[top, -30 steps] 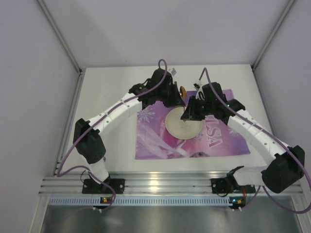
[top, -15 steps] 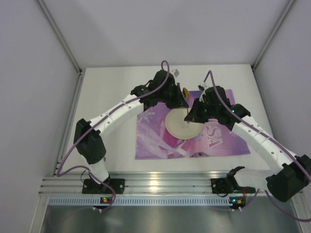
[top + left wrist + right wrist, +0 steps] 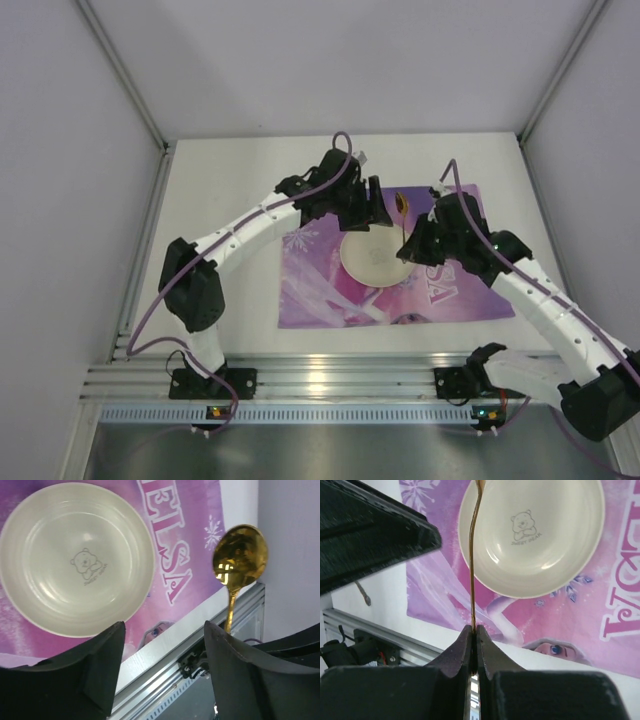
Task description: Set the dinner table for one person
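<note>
Shifted rightward since the earlier frame, the gold spoon has passed from the left tool to the right tool. Left tool: jaws now spread, holding nothing. Right tool: jaws pressed together on the spoon's handle, with the spoon raised off the surface beside the bowl's right rim. The cream bear-print bowl sits on the purple placemat. The placemat lies flat on the white bench, right of centre, and the bench spans the enclosure floor.
</note>
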`<state>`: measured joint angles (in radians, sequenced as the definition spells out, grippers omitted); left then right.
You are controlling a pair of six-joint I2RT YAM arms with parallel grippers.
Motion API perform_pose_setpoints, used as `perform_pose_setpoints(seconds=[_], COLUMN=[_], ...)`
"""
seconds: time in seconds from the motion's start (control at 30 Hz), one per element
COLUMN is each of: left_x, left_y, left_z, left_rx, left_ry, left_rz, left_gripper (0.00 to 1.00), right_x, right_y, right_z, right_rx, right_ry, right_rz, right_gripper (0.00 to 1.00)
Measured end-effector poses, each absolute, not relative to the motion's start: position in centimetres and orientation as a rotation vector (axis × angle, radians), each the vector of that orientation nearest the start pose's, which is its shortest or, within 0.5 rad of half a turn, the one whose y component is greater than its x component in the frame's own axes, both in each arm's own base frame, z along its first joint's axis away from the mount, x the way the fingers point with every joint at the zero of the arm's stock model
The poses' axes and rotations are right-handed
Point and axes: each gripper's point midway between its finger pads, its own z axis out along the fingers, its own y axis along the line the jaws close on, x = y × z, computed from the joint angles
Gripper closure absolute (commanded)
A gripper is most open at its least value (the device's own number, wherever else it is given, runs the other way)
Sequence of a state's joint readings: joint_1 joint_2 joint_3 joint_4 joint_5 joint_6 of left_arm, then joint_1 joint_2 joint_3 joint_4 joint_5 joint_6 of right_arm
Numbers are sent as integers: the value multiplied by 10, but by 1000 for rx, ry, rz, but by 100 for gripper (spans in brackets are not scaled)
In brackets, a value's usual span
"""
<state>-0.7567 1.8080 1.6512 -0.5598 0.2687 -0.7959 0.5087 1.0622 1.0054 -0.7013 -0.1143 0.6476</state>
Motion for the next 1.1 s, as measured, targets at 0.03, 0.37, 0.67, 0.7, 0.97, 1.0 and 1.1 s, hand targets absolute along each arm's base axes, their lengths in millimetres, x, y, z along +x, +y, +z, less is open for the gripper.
perform_pose_setpoints(seconds=[0.03,0.37,0.67,0.7,0.97,1.0,1.1], left_x=[308,339,354,351,335,336,337], left_y=[-389,-346,-241,-237,-227,-226,-219], left_z=[211,204,201,201,192,192,189], left_rx=[95,-38,-306,-311,-312,-315,-332], left_ry=[2524,2533,2491,2489,2508,2508,2510], left_rz=[-1024,-939,-839,-836,-822,-819,-809], left_gripper=[26,2,4,4,5,5,5], right_x=[234,226,232,235,259,261,263], right_y=[179,122,87,87,87,86,81], right_z=[194,131,74,71,66,66,60], right_rx=[121,298,308,291,184,178,182], right_ry=[2436,2642,2885,2900,2924,2923,2940], right_rz=[674,419,205,196,177,176,176], right_gripper=[100,100,100,100,100,100,100])
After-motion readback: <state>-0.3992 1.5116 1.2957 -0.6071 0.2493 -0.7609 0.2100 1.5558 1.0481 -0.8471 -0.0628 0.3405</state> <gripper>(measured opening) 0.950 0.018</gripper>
